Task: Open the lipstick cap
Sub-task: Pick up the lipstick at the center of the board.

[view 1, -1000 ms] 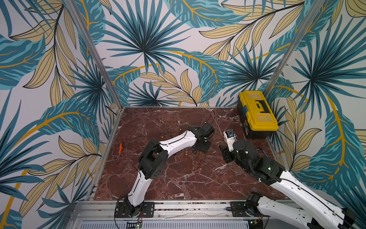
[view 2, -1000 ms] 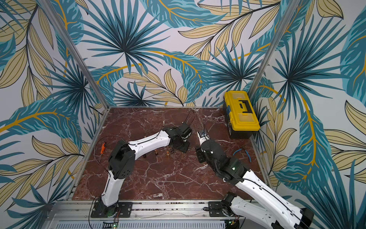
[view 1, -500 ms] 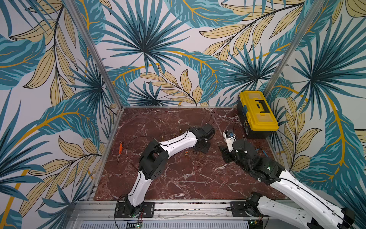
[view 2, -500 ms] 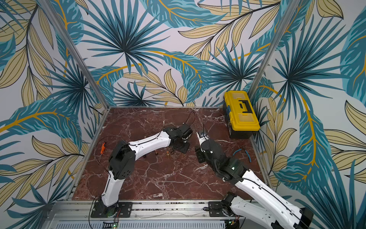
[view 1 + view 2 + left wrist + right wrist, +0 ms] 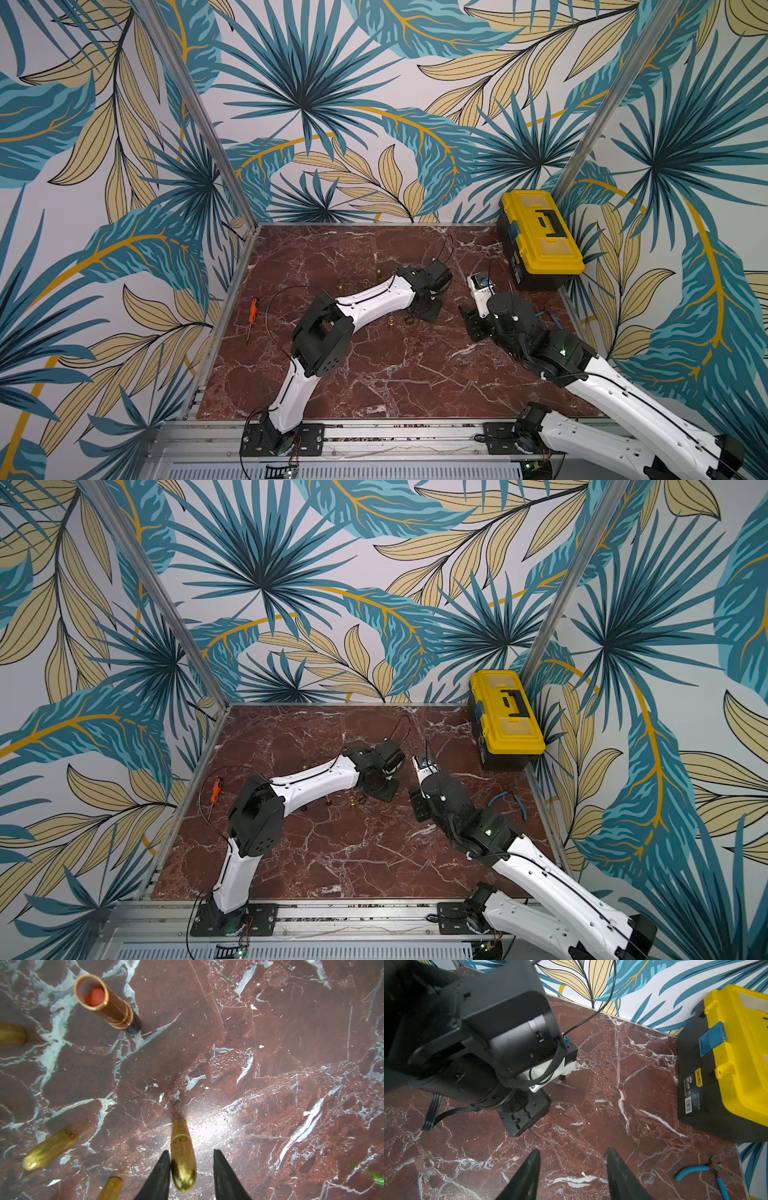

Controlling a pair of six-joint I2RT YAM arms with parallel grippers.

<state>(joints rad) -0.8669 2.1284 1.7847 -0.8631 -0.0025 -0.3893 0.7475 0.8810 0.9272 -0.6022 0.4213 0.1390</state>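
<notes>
A gold lipstick [image 5: 182,1159] stands upright on the marble, its rounded cap [image 5: 184,1176] towards the camera. My left gripper [image 5: 190,1151] is open around it. One finger [image 5: 160,1174] touches the cap and the other finger [image 5: 224,1176] stands a little apart from it. In both top views the left gripper [image 5: 424,309] [image 5: 376,789] points down at mid-table and hides this lipstick. My right gripper [image 5: 573,1149] [image 5: 471,328] hangs open and empty over bare marble just to the right.
An uncapped lipstick tube [image 5: 104,1001] showing a red stick stands nearby, with other gold capped lipsticks [image 5: 49,1149] [image 5: 110,1188] around it. A yellow toolbox [image 5: 540,237] sits at the back right, blue pliers [image 5: 708,1174] by the right wall, and an orange screwdriver [image 5: 252,309] at the left.
The left jaws have drawn closer together around the lipstick. Neither arm has visibly shifted in the top views.
</notes>
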